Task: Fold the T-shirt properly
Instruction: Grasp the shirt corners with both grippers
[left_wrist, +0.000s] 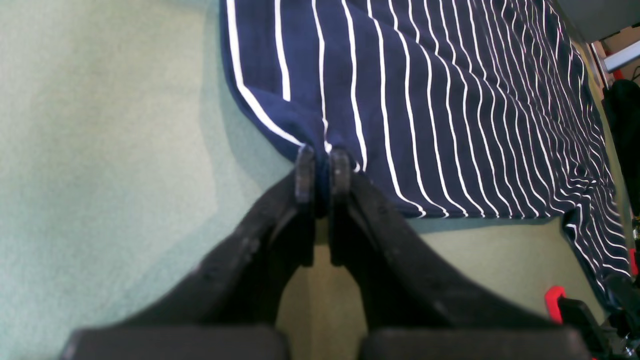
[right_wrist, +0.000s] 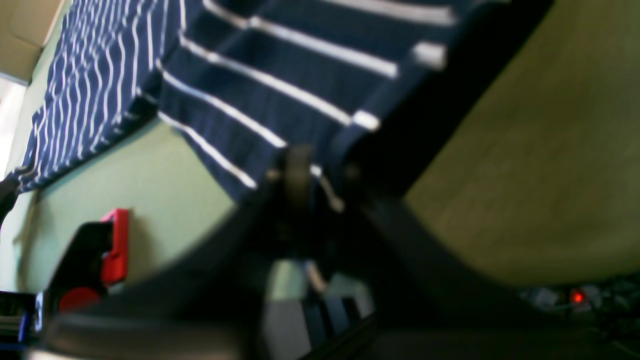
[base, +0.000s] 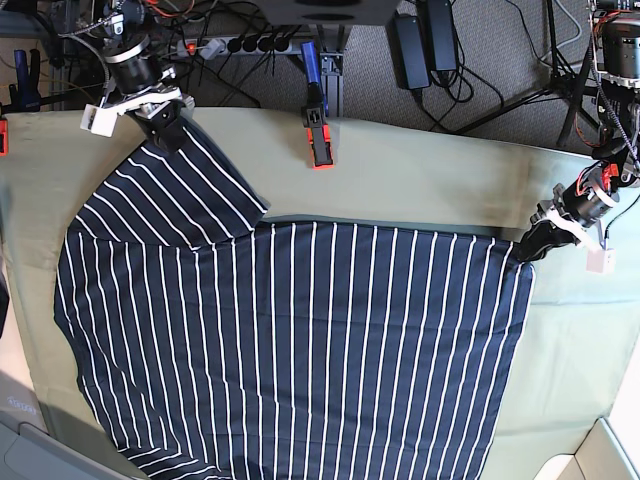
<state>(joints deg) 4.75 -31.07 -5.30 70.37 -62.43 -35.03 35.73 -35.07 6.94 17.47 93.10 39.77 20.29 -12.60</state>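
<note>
Navy striped T-shirt lies spread on green table cloth. Left gripper pinches its hem corner, right gripper clamps the sleeve end. Red-black clamp sits at table edge.

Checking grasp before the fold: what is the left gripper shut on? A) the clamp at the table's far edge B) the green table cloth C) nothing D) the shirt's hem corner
D: in the left wrist view the left gripper pinches a corner of the T-shirt at its hem.
</note>
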